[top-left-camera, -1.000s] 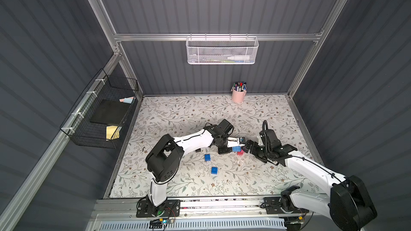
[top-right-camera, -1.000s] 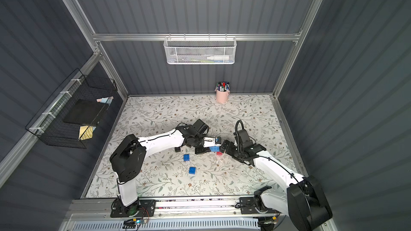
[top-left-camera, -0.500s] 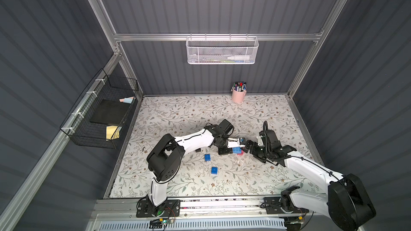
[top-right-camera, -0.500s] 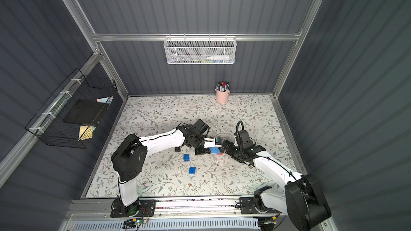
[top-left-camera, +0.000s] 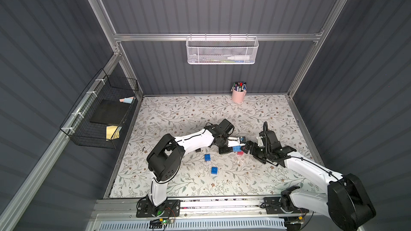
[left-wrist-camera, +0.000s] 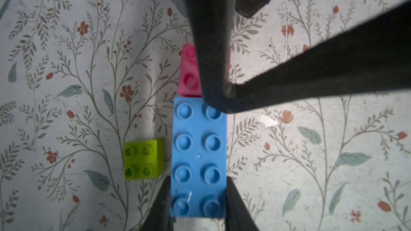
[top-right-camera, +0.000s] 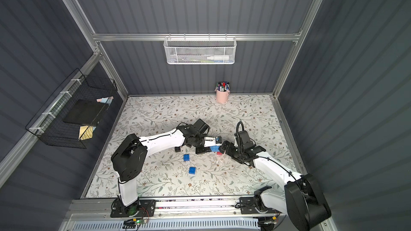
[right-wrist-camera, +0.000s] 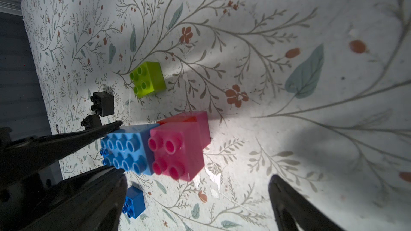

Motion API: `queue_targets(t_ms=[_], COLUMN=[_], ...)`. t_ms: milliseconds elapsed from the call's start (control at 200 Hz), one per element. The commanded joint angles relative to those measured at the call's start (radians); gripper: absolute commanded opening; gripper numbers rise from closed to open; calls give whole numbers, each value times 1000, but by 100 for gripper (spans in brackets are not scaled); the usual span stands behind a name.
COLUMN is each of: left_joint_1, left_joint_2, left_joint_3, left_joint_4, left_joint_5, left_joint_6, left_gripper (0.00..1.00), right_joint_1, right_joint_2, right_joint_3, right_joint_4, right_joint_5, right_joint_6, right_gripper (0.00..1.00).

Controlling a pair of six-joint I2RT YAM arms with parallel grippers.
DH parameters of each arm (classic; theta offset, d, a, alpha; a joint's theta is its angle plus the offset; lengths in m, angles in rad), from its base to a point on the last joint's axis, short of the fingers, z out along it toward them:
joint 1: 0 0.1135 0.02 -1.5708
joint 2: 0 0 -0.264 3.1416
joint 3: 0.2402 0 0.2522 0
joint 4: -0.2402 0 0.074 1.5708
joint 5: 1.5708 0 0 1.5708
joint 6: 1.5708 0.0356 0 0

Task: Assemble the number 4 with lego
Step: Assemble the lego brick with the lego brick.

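- Left gripper (left-wrist-camera: pixel 198 198) clamps one end of the light blue brick (left-wrist-camera: pixel 199 152); the pink brick (right-wrist-camera: pixel 175 152) abuts the other end.
- Right gripper (right-wrist-camera: pixel 196 176) gapes wide by the pink brick.
- Open table (top-left-camera: pixel 189 112) stretches to the far edge.

The light blue brick (left-wrist-camera: pixel 199 156) is level, studs up, one end touching the pink brick (left-wrist-camera: pixel 189 72). The lime green brick (left-wrist-camera: pixel 144 158) sits beside it; a black brick (right-wrist-camera: pixel 102 104) lies apart.

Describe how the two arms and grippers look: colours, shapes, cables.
The left arm and right arm each have white links joined by bulky rounded black joints. Thin black cables run along the links; a thicker black cable loops up at the right wrist. The left gripper and right gripper carry plain black fingers that taper to narrow tips.
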Motion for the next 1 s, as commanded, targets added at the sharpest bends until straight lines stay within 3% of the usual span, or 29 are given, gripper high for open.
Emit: queue_targets(t_ms=[0,245,995], left_joint_1=[-6,-6,-5], left_joint_2=[2,25,45], left_joint_3=[8,24,89], left_joint_4=[-13,-52,-70], left_joint_5=[5,52,-16], left_joint_6=[1,25,27], left_gripper=[0,0,0], right_joint_1=[-3,-11,-18], right_joint_2=[-2,3,51], right_joint_3=[-13,-16,-23], right_joint_4=[4,11,30], right_joint_5=[-9,-13,-26], right_joint_6=[-9,-12,-26], right_gripper=[99,99,99])
